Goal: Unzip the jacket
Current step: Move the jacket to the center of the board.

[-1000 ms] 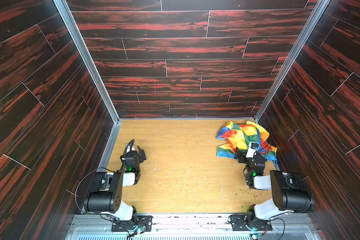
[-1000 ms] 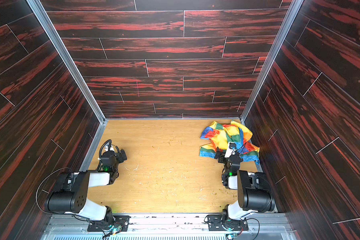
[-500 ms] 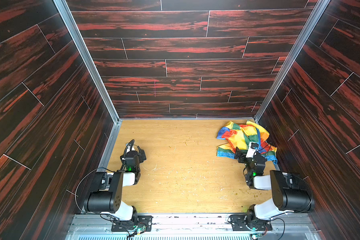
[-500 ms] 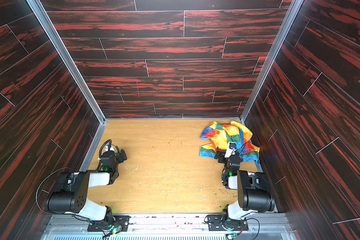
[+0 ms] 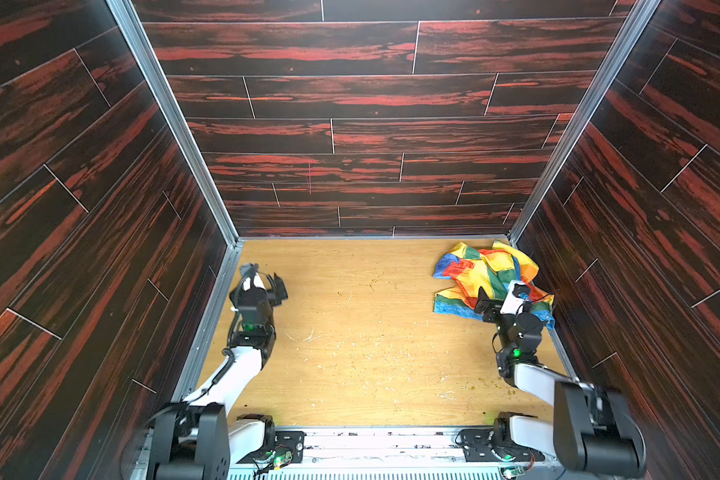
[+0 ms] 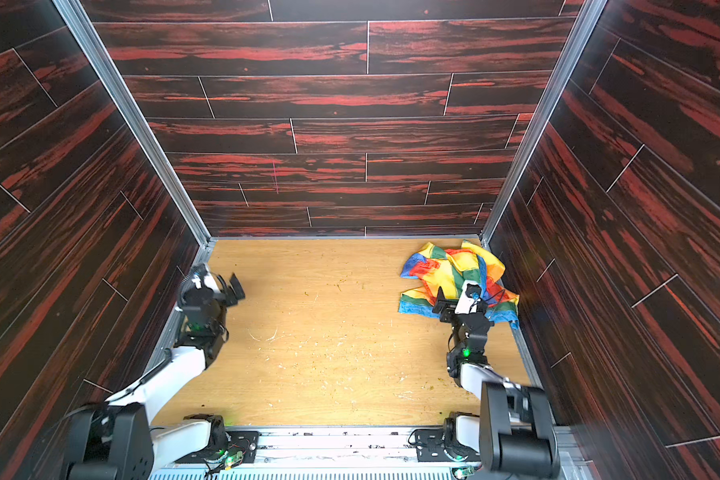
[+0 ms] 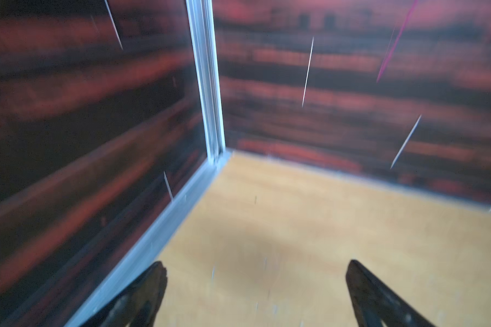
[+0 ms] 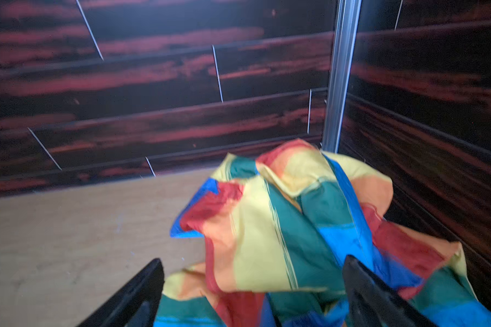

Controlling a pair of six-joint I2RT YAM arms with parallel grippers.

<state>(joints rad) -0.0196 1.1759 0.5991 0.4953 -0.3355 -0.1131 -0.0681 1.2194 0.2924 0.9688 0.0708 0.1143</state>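
In both top views my left tool (image 5: 265, 279) (image 6: 219, 279) hangs over the left side of the bench (image 5: 371, 332) (image 6: 329, 332), jaws spread wide and holding nothing. The jacket (image 5: 485, 274) (image 6: 449, 270) lies crumpled in the far right corner against the right wall, its rainbow stripes folded over one another. I cannot make out the zipper. My right tool (image 5: 512, 293) (image 6: 470, 291) sits over the jacket's near edge.

The left wrist view is blurred. My left tool (image 7: 255, 266) shows two black fingers wide apart, with bare bench (image 7: 295, 226) between them.

In the right wrist view my right tool (image 8: 253, 262) is open and grips nothing. The jacket (image 8: 281, 226) bunches between and beyond its fingers, but I cannot tell whether they touch the cloth.
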